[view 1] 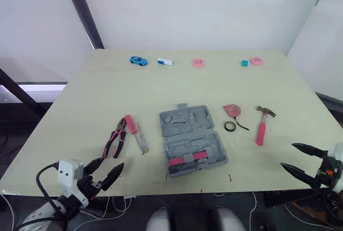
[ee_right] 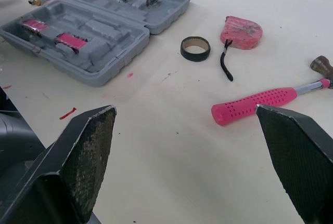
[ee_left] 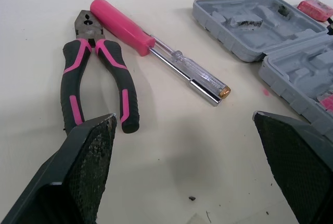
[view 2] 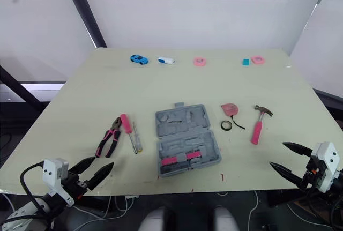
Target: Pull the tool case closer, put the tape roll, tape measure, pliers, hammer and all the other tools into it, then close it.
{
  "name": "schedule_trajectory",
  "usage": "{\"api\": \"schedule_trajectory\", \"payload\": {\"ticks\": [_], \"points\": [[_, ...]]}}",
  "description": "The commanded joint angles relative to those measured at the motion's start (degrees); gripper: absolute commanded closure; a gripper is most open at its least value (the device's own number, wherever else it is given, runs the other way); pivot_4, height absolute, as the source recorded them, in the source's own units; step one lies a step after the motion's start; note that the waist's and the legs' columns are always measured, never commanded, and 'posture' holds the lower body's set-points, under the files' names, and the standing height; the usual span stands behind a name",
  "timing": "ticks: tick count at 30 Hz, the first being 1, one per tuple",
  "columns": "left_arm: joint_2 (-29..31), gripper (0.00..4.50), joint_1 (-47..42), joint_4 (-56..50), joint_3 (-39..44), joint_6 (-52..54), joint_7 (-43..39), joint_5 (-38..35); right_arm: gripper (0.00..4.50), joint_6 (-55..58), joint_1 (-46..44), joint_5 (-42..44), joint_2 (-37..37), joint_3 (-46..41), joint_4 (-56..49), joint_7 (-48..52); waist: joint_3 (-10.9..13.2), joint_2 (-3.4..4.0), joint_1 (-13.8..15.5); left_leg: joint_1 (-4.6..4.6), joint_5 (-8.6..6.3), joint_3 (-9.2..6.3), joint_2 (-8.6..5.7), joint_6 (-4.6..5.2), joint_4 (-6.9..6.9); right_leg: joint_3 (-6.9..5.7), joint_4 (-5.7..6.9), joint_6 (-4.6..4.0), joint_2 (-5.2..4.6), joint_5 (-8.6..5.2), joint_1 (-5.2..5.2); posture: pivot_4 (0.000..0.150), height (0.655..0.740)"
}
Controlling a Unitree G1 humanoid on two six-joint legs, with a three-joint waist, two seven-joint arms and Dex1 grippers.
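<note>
Where the tool case (view 1: 193,140) lies open, bare table (view 1: 80,97) borders it.

Tool case (view 1: 193,140) at worktop (view 1: 80,97) centre. Pliers (view 1: 116,140), screwdriver (view 1: 131,124) left of it, side by side. Tape measure (view 1: 232,110) right of it, tape roll (view 1: 230,126) just before, hammer (view 1: 261,126) further right.

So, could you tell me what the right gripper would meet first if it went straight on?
Probably the hammer, at its pink handle's end, just ahead of the open right gripper; depth is uncertain.
</note>
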Motion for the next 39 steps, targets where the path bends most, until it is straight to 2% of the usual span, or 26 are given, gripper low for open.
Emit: {"api": "schedule_trajectory", "payload": {"ticks": [1,4,6,9,13,14,16,17,18,19,23,25,32,39], "points": [[2.2,0.05,-1.7,-3.5,0.2,1.0,-0.5,-0.8,0.00,4.3,-2.9,0.6,-0.1,1.5,-6.0,-4.4,0.0,-0.01,0.0,0.00,0.00,0.00,0.00,0.00,0.00,0.00,0.00,0.00,0.00,0.00,0.00,0.150,0.7400],[6.0,0.05,-6.6,-5.9,-1.9,4.1,-1.8,-1.2,0.00,13.7,-9.2,-4.1,-1.0,7.2,-14.8,-14.9,0.0,0.02,-0.3,0.03,0.00,-0.10,0.03,0.00,0.03,0.03,0.09,-0.06,0.02,0.04,-0.04,0.150,0.7400],[8.3,0.05,-9.7,-6.5,-3.8,7.3,-1.6,-0.8,0.00,19.7,-14.9,-3.0,-2.1,10.8,-15.8,-15.3,0.0,0.05,-0.1,0.01,0.02,-0.21,0.03,-0.02,0.07,-0.04,0.11,-0.16,0.08,0.12,-0.05,0.150,0.7400],[11.9,0.05,-14.0,-5.8,-7.0,10.6,-3.7,0.2,0.00,25.6,-24.2,-1.8,-1.9,15.4,-13.5,-15.2,0.0,0.06,0.0,0.01,0.02,-0.15,0.00,0.00,0.02,-0.01,0.04,-0.39,0.06,0.25,-0.02,0.150,0.7400],[15.8,0.05,-21.0,-0.9,-11.8,13.4,-8.7,1.0,0.00,28.5,-36.4,-7.0,-0.5,24.5,-6.2,-14.1,0.1,0.04,0.0,-0.14,-0.01,0.06,-0.01,0.02,-0.06,0.01,-0.05,-0.35,0.09,0.22,-0.15,0.150,0.7400],[16.6,0.00,-22.6,0.7,-13.2,13.2,-10.1,2.0,0.51,28.8,-38.7,-8.1,-0.3,26.6,-4.1,-13.0,0.1,0.03,0.0,-0.13,-0.01,0.04,0.00,0.02,-0.06,-0.01,-0.04,-0.35,0.12,0.22,-0.13,0.150,0.7400],[18.1,0.55,-25.8,4.2,-16.5,12.6,-14.3,3.4,1.21,27.3,-43.5,-11.8,0.3,31.9,0.9,-10.2,0.1,0.04,0.0,-0.12,-0.01,0.03,0.00,0.03,-0.09,-0.02,-0.04,-0.36,0.14,0.22,-0.13,0.150,0.7400],[18.7,0.81,-27.3,5.9,-18.0,11.8,-15.9,4.4,1.73,26.0,-45.8,-13.9,0.7,34.1,3.6,-9.2,0.1,0.04,0.0,-0.13,-0.01,0.03,0.00,0.03,-0.11,-0.03,-0.05,-0.36,0.14,0.22,-0.14,0.150,0.7400],[18.8,1.18,-28.8,7.6,-19.0,11.3,-17.0,5.0,2.09,24.8,-47.8,-15.7,1.2,35.9,6.3,-8.4,0.2,0.07,0.0,-0.12,-0.01,0.05,0.00,0.03,-0.11,-0.02,-0.04,-0.36,0.14,0.22,-0.14,0.150,0.7400],[18.8,1.74,-30.6,9.6,-20.2,10.5,-17.9,6.3,2.70,23.2,-50.1,-17.9,1.7,37.9,9.5,-7.5,0.2,0.07,0.0,-0.14,-0.01,0.11,0.00,0.03,-0.11,0.01,-0.04,-0.36,0.13,0.22,-0.18,0.150,0.7400],[18.2,3.60,-35.7,15.8,-24.0,8.3,-20.7,9.6,4.50,17.4,-57.3,-24.9,4.6,43.5,21.3,-5.3,0.2,0.06,0.0,-0.16,0.00,0.16,0.00,0.03,-0.06,0.03,0.00,-0.35,0.14,0.23,-0.21,0.150,0.7400],[17.4,4.37,-38.1,18.6,-26.0,7.4,-21.5,11.6,4.50,15.5,-60.2,-27.1,6.5,45.2,26.3,-4.2,0.2,0.06,-0.1,-0.15,0.00,0.17,0.00,0.03,-0.06,0.05,0.02,-0.34,0.14,0.24,-0.21,0.150,0.7400],[14.3,4.37,-45.0,26.3,-31.7,5.9,-22.4,17.8,4.50,9.2,-66.3,-35.5,10.8,50.4,38.3,-1.6,0.2,0.10,0.0,-0.23,0.00,0.22,0.00,0.03,-0.03,0.09,0.08,-0.14,0.18,0.36,-0.29,0.150,0.7400],[10.6,4.37,-48.6,31.8,-34.1,3.0,-20.9,22.4,4.50,6.1,-69.9,-40.6,16.0,52.2,45.8,-1.7,0.2,0.10,-0.2,-0.23,0.01,0.24,0.01,0.03,-0.02,0.13,0.15,-0.13,0.20,0.37,-0.32,0.150,0.7400]]}}
